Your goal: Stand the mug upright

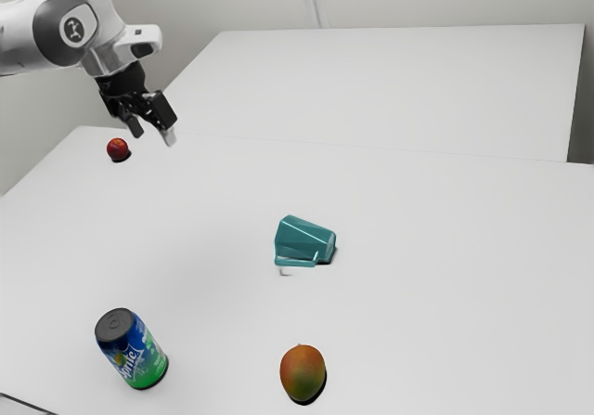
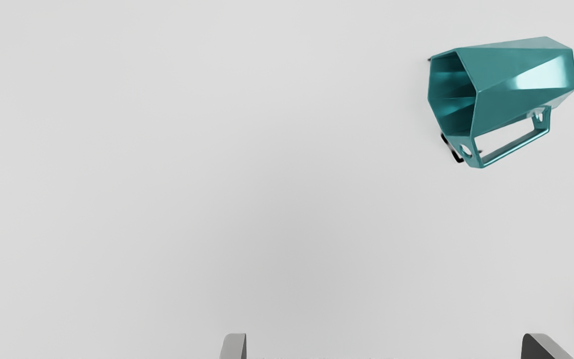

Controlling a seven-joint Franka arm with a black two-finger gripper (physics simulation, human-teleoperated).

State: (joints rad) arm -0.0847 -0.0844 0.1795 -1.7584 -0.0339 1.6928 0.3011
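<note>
One teal mug (image 1: 304,240) lies on its side on the white table (image 1: 213,341), right around the middle of the exterior view, so it's plainly not upright. Its long axis runs mostly across that view, dipping a little toward the right. The wide mouth faces the exterior view's left, the narrower base the right, and the handle (image 1: 297,263) runs along the side toward the bottom of the frame.

Up in the upper left hangs the black gripper (image 1: 152,131), well apart from the mug. Its two fingers (image 2: 234,347) stand wide apart in the wrist view, with nothing between them.

That wrist view looks straight into the mug's hollow, with its angular rim and faceted inner walls, and picks out the holes at both ends of the handle. The handle is on the side nearer the fingertips. Part of a reddish fruit sits close outside one fingertip in that view; I can't tell which fruit it is.

From the exterior view I get the wider spread: a small red fruit (image 1: 118,149) at upper left, near the gripper, a blue-and-green can (image 1: 133,351) standing at lower left, and an orange-green mango (image 1: 303,372) at bottom center, below the mug.
</note>
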